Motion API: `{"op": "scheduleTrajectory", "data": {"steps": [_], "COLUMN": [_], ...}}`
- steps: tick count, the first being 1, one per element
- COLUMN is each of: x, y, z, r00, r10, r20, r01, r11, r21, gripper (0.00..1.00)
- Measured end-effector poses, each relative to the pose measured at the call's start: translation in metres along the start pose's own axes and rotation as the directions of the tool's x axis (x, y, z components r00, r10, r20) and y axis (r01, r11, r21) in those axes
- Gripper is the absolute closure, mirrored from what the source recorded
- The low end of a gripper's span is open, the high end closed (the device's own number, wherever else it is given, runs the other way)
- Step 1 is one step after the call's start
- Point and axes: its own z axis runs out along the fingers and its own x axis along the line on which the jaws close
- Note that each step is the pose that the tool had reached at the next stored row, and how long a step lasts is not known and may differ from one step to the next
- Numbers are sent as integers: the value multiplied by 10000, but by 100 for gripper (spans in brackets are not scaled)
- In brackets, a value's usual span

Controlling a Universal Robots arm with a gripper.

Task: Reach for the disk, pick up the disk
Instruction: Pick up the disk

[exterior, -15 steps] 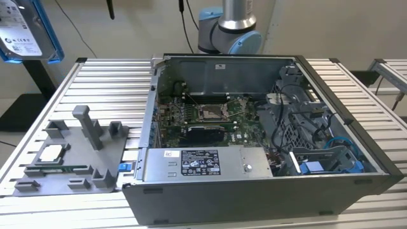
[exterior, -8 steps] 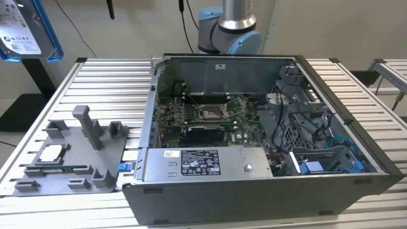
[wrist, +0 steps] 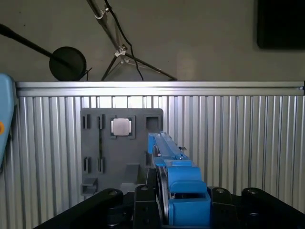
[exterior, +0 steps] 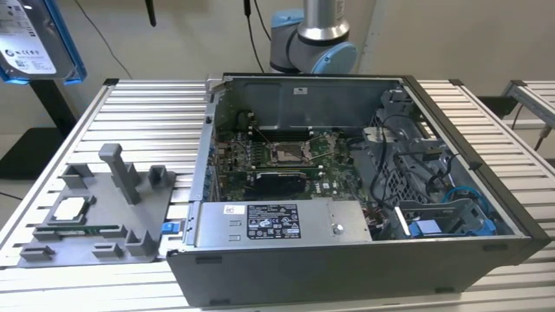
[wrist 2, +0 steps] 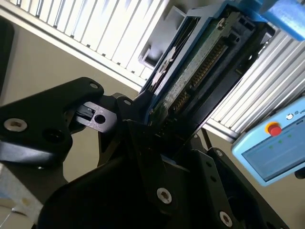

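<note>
Gripper [wrist 2: 152, 126] of mine clamped tight on the disk [wrist 2: 190, 81], blue bracket [wrist: 186, 191] edge-on — held high above slatted table [wrist: 238, 143], grey fixture tray [wrist: 121, 157] below

I see a plain beige wall [exterior: 182, 39] behind my ribbed aluminium table [exterior: 147, 123]. A second slatted table [exterior: 536, 97] sits at the exterior view's right, a black stand [exterior: 54, 107] at its left.

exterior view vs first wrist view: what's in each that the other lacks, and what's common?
Exterior view: the open computer case with its motherboard and power supply, plus the arm. First wrist view: the gripper shut on the disk, seen edge-on, and tripod legs on the floor. Both: the raised disk, the slatted table, and the grey fixture carrying the silver chip.
</note>
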Motion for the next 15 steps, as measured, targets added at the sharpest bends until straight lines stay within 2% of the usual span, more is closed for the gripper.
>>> {"op": "scheduleTrajectory", "data": {"steps": [6,15], "x": [-1,-6], "y": [-65,-220], "z": [-1,-1], "r00": [10000,10000], "r10": [0,0], "r20": [-1,-1], "r01": [0,0], "r11": [10000,10000], "r21": [-2,-1], "gripper": [100,100]}}
